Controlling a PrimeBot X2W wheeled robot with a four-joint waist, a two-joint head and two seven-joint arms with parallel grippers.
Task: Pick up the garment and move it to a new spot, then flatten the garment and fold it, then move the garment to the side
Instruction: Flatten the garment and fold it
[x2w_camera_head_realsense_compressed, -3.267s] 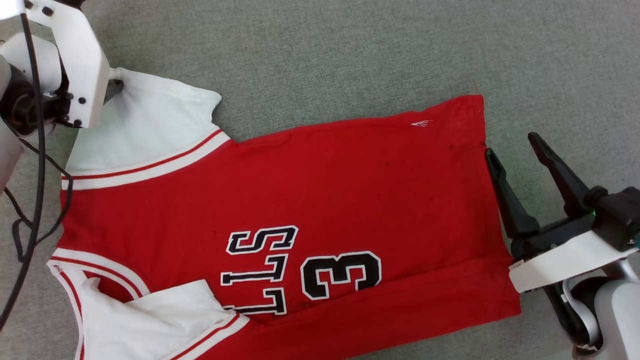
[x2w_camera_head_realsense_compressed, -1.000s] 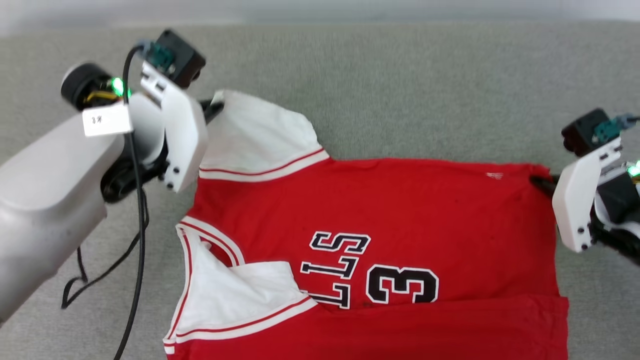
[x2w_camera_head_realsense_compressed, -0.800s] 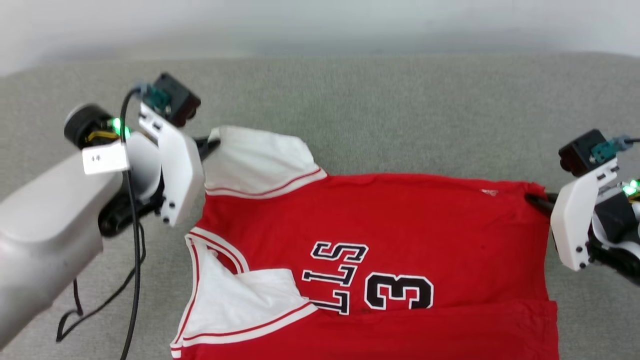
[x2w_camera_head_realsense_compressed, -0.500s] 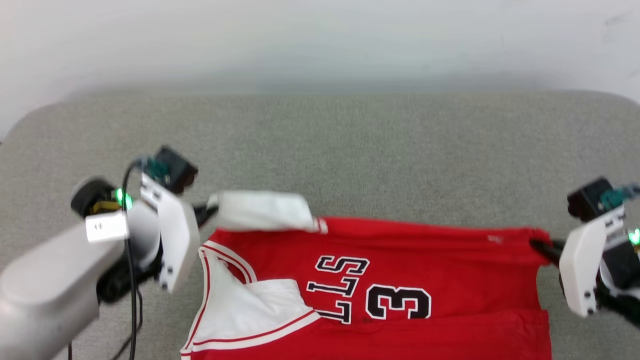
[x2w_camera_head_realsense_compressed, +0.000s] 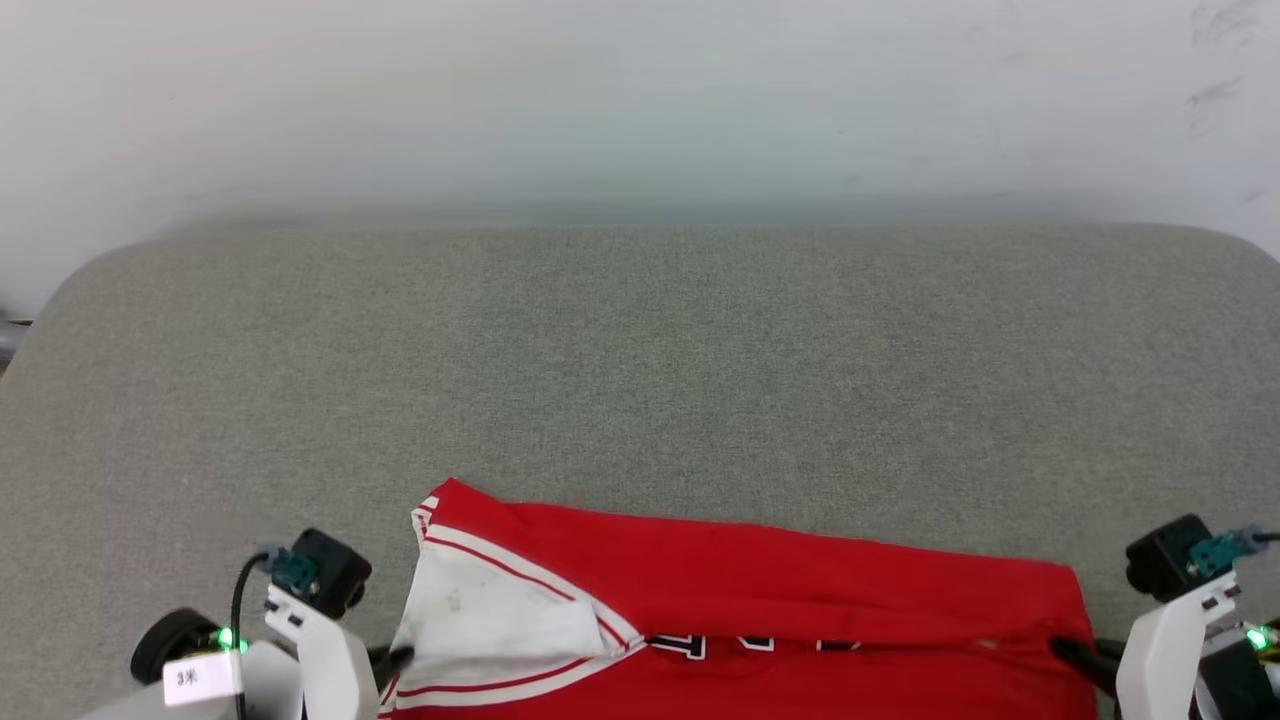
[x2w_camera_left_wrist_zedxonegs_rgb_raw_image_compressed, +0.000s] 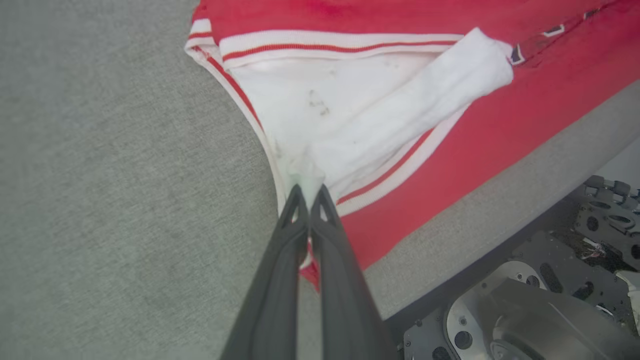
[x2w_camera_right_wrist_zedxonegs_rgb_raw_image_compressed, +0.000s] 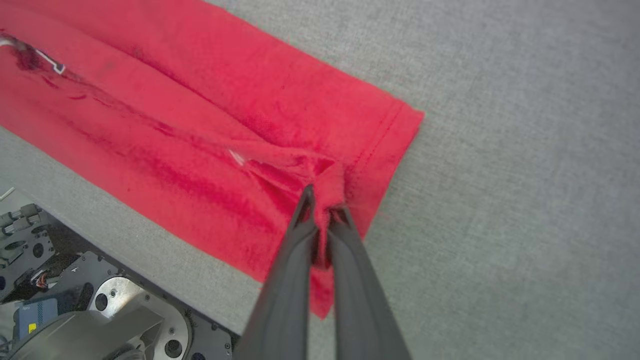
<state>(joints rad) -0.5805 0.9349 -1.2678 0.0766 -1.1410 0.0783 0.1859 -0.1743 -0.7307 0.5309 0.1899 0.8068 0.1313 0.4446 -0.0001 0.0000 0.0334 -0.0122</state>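
Red garment (x2w_camera_head_realsense_compressed: 760, 590), doubled over lengthwise into a long band, lying along the near edge of the grey fabric surface (x2w_camera_head_realsense_compressed: 640, 380) in the head view, collar end toward the robot's left, hem end toward its right. At the left end, a white sleeve (x2w_camera_head_realsense_compressed: 490, 625) edged with red-and-white striped trim (x2w_camera_head_realsense_compressed: 520, 675), folded onto the red body. Just the tops of the black-and-white lettering (x2w_camera_head_realsense_compressed: 690, 650) peeking out below the fold.

In the left wrist view, garment (x2w_camera_left_wrist_zedxonegs_rgb_raw_image_compressed: 450, 115) pinched at the white sleeve cloth by the left gripper (x2w_camera_left_wrist_zedxonegs_rgb_raw_image_compressed: 308, 195), both dark fingers pressed together on a bunched tuft. In the right wrist view, garment (x2w_camera_right_wrist_zedxonegs_rgb_raw_image_compressed: 200, 100) caught near the hem corner by the right gripper (x2w_camera_right_wrist_zedxonegs_rgb_raw_image_compressed: 324, 207), fingers clamped on a gathered pucker of red cloth, creases running away from the pinch.

In the head view, left gripper (x2w_camera_head_realsense_compressed: 393, 658) at the bottom left beside the sleeve, right gripper (x2w_camera_head_realsense_compressed: 1078, 655) at the bottom right against the hem.

Beyond the surface's far edge, a plain white wall (x2w_camera_head_realsense_compressed: 640, 100). Past its near edge, in the left wrist view, the robot's metal base (x2w_camera_left_wrist_zedxonegs_rgb_raw_image_compressed: 525, 310).
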